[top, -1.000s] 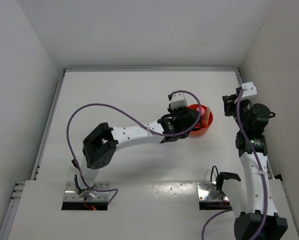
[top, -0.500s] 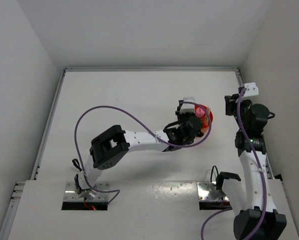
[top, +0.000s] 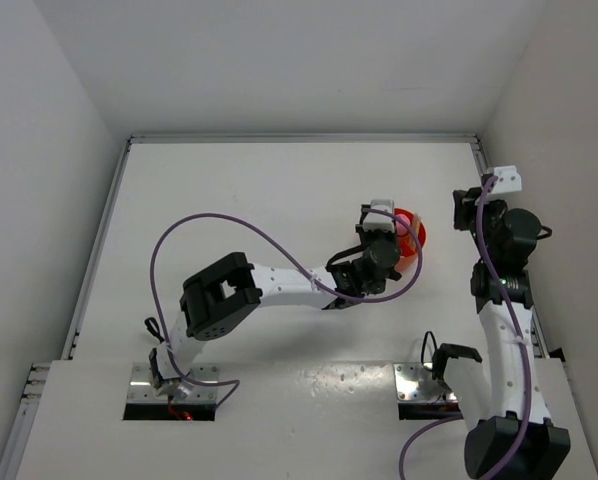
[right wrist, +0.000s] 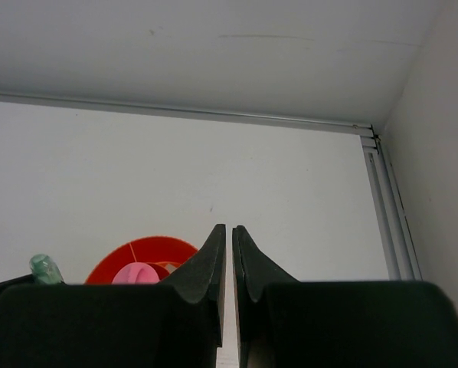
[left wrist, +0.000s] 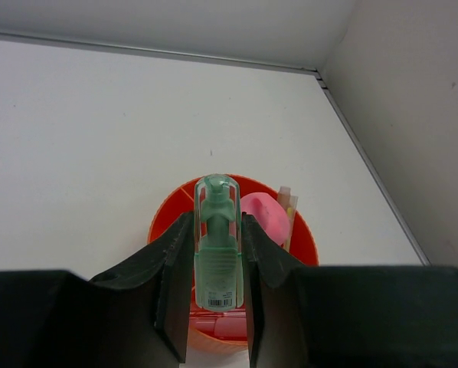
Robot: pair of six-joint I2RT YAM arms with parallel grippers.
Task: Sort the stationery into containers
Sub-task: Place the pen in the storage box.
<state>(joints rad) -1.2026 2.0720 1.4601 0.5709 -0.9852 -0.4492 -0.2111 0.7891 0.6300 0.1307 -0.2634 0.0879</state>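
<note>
My left gripper [left wrist: 217, 224] is shut on a green stubby marker [left wrist: 216, 253], which stands upright between its fingers with its clear cap pointing away. Right under it is the round orange container [left wrist: 307, 239] with inner dividers. A pink-capped piece [left wrist: 264, 215] and a thin yellowish stick [left wrist: 289, 205] stand inside it, and another pink piece [left wrist: 227, 323] lies at its near side. From above, the left gripper [top: 381, 243] covers the left part of the container [top: 416, 237]. My right gripper [right wrist: 229, 230] is shut and empty, hanging to the right of the container [right wrist: 145, 247].
The white back wall rail [left wrist: 152, 52] and the right side wall [left wrist: 413, 115] close in the table's far right corner near the container. My right arm [top: 501, 262] stands upright along the right edge. A purple cable [top: 209, 228] loops over the left arm.
My left gripper has carried the green marker to the right, from the container's left rim to over it. The right arm has hardly moved.
</note>
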